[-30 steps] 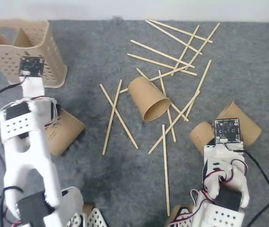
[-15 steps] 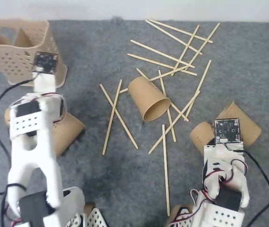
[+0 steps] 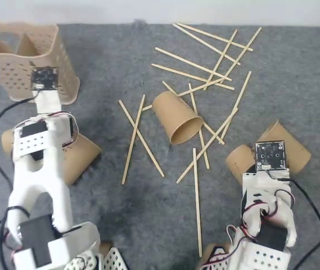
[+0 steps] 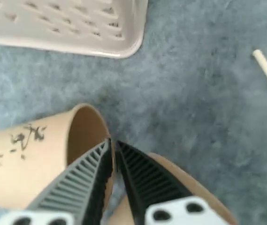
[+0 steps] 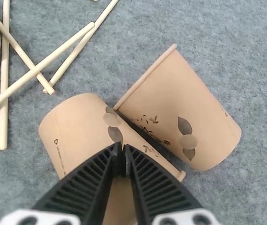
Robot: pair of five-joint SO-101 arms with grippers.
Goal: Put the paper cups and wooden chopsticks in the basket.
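On the grey carpet, left side: my left gripper (image 4: 113,143) hangs with its fingers pressed almost together, grasping a cup's thin wall. The tips are on the rim of cup A (image 4: 34,150), which lies on its side. Cup B (image 3: 84,156) lies on the arm's other flank, and the basket (image 3: 5,76) stands near, just beyond. Right side: my right gripper (image 5: 122,149) is clenched on nothing, tips over the seam where cup C (image 5: 77,131) and cup D (image 5: 185,122) lie touching. Cup E (image 3: 176,118) lies mid-table among the scattered chopsticks (image 3: 196,73), well apart from the basket. Every cup and stick I can see is outside it. Risks, as I judge them: (1) If I descend with my right gripper closed, I will only shove a cup, and a cup on its side will likely roll off. (2) On the right, one finger driven into the seam could push C and D apart instead of catching a wall. (3) Thin paper will probably buckle if I pinch the rim hard. (4) The sticks lie flat and crossed, so a pinch may slip, or lift one and flick its neighbours. (5) The basket sits close to my left arm, and a careless swing could tip it.
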